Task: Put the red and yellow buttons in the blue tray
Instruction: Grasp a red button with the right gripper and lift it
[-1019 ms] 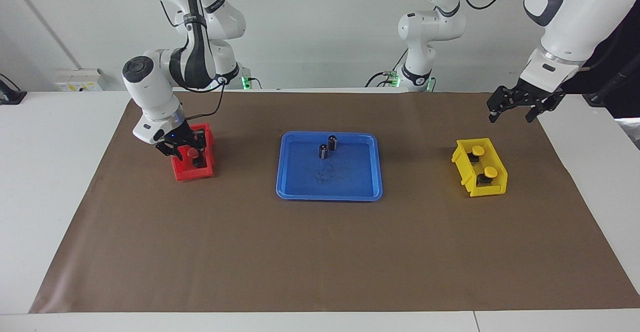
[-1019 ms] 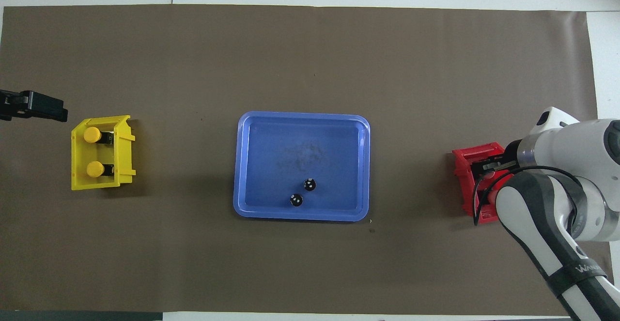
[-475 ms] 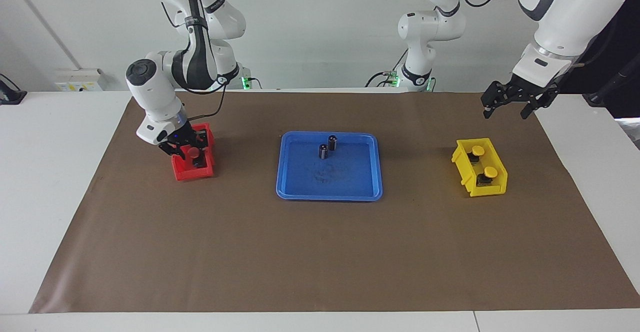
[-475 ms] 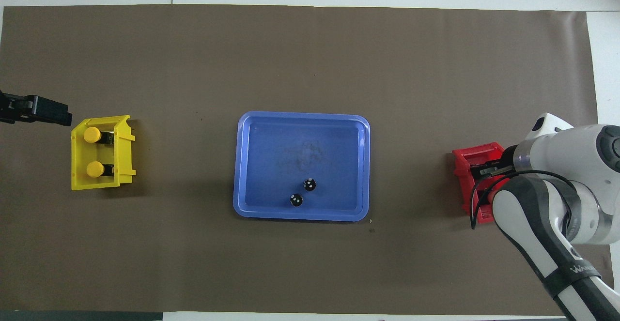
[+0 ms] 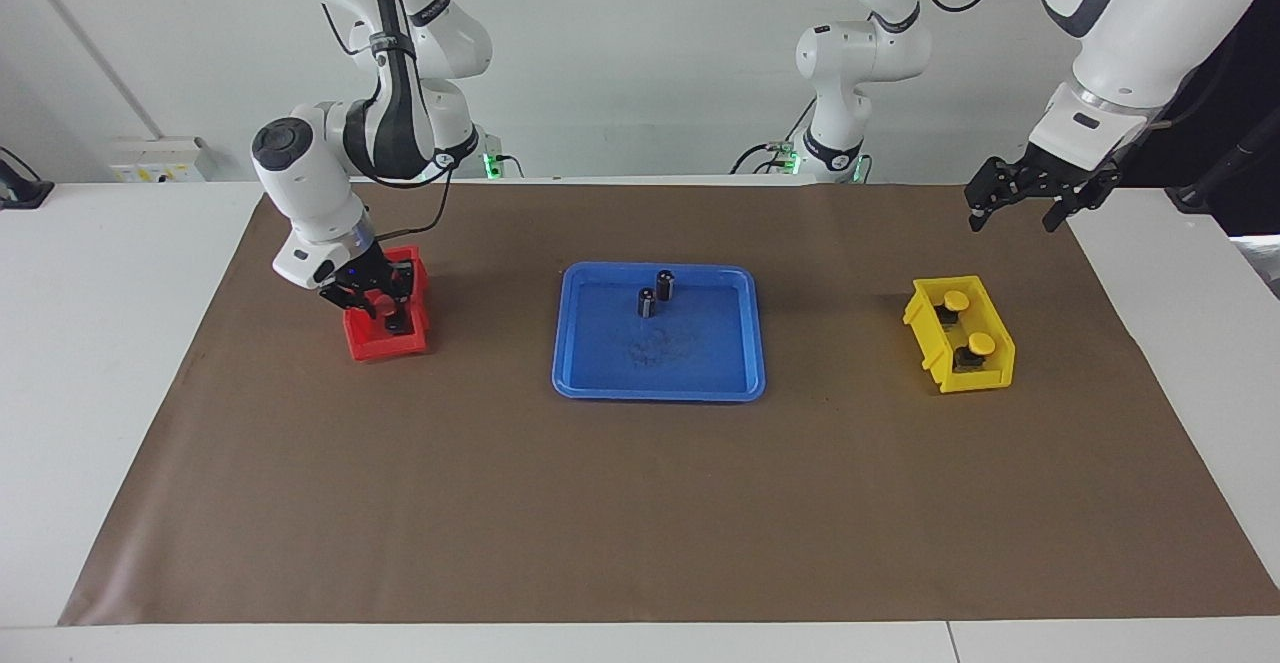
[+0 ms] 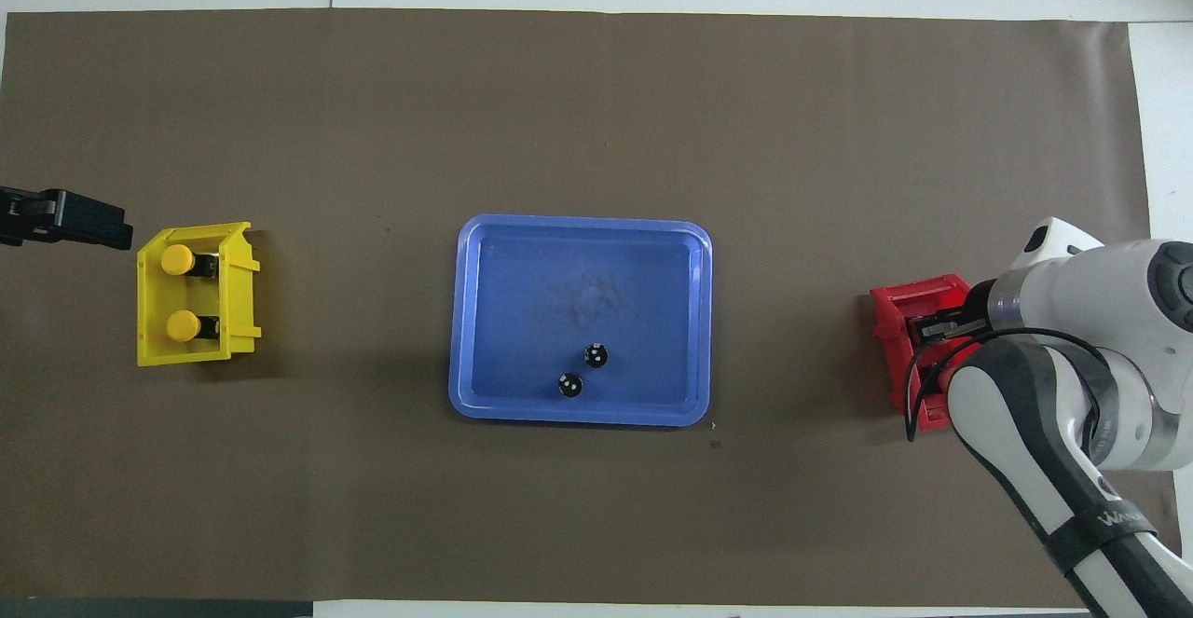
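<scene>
The blue tray [image 5: 660,393] [image 6: 578,224] lies mid-table and holds only two dark capless cylinders [image 5: 665,285] [image 6: 596,354]. Two yellow buttons [image 5: 957,300] [image 5: 981,344] [image 6: 174,259] [image 6: 181,325] sit in a yellow bin [image 5: 925,328] [image 6: 238,320]. My left gripper [image 5: 1020,205] [image 6: 65,226] hangs open and empty in the air beside that bin. My right gripper [image 5: 372,301] is down inside a red bin [image 5: 385,348] [image 6: 895,320]. The red buttons are mostly hidden by it; one dark base [image 5: 396,324] shows.
A brown mat [image 5: 640,523] [image 6: 596,87] covers the table. The yellow bin stands toward the left arm's end and the red bin toward the right arm's end, with the tray between them. The right arm covers most of the red bin in the overhead view.
My right gripper has shifted a little within the red bin and now covers the red cap that showed before. My left gripper has drifted slightly beside the yellow bin.
</scene>
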Available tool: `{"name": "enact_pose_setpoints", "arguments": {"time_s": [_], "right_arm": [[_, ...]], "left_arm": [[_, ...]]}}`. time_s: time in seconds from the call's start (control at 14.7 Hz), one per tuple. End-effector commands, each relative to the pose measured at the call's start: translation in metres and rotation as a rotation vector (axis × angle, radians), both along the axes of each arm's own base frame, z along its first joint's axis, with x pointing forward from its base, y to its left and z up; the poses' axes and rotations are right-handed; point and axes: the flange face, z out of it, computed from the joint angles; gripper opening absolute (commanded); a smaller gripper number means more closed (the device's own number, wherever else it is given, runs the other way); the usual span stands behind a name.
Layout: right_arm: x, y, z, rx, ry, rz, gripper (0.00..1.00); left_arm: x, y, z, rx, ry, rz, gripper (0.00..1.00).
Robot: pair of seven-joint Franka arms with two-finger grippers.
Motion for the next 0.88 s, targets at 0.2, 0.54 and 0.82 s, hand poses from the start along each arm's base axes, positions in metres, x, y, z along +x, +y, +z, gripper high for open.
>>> {"name": "enact_pose_setpoints", "arguments": {"time_s": [0.2, 0.54, 0.82], "right_arm": [[0.026, -0.002, 0.039, 0.018, 0.019, 0.033, 0.32], [0.065, 0.001, 0.113, 0.019, 0.092, 0.033, 0.32], [0.105, 0.07, 0.169, 0.008, 0.093, -0.053, 0.32]], "left_arm": [[-0.01, 0.024, -0.009, -0.011, -0.022, 0.022, 1.0], [-0.017, 0.033, -0.024, -0.011, -0.037, 0.032, 1.0], [-0.015, 0.033, -0.038, -0.011, -0.042, 0.032, 1.0]]}}
